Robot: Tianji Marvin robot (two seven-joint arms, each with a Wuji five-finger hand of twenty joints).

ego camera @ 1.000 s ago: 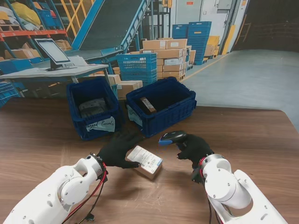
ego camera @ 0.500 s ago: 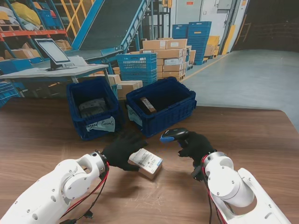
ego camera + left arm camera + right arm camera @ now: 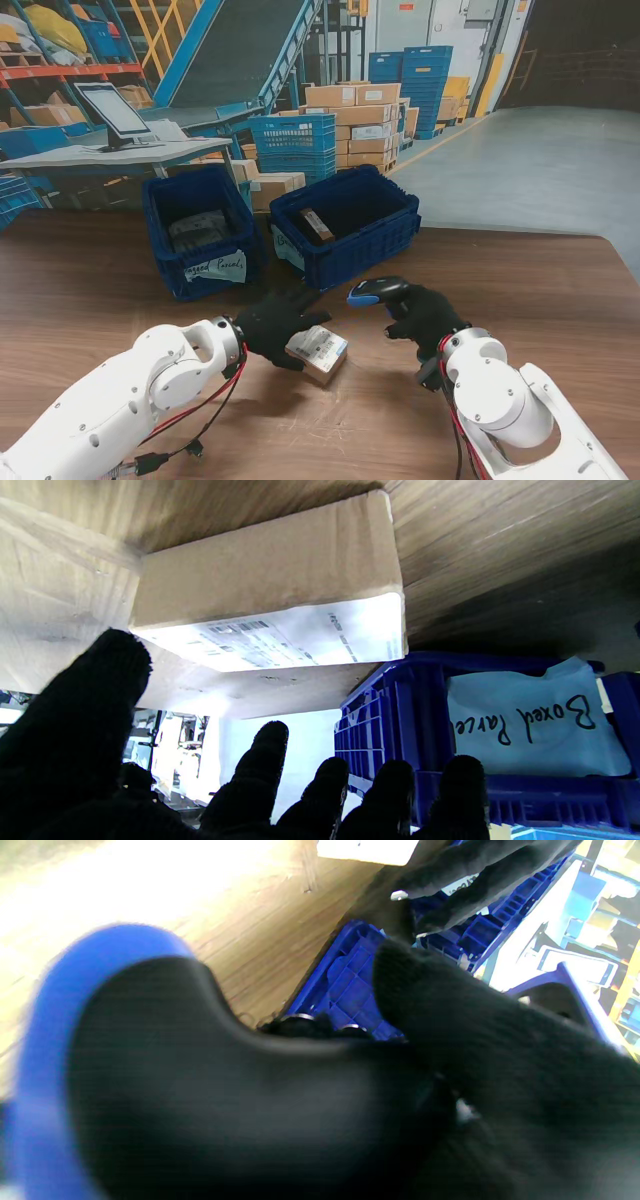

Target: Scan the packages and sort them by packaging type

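A small cardboard box [image 3: 320,355] with a white shipping label lies on the wooden table between my hands. In the left wrist view the box [image 3: 270,575] lies flat just past my fingertips [image 3: 270,740]. My left hand [image 3: 280,325], in a black glove, rests at the box's left edge with its fingers spread and not wrapped around it. To the right of the box, my right hand [image 3: 428,315] is shut on a black and blue barcode scanner [image 3: 374,291], whose head points left over the box. The scanner [image 3: 165,1080] fills the right wrist view.
Two blue bins stand behind the box. The left bin [image 3: 160,235] carries a paper sign [image 3: 530,720] reading "Bagged Parcels" and holds grey packages. The right bin [image 3: 385,235] holds one brown parcel [image 3: 316,224]. Warehouse shelves, crates and a monitor lie beyond the table.
My left arm has pushed forward and to the right, bringing the hand closer over the box's left edge. The right hand with the scanner has drifted slightly right.
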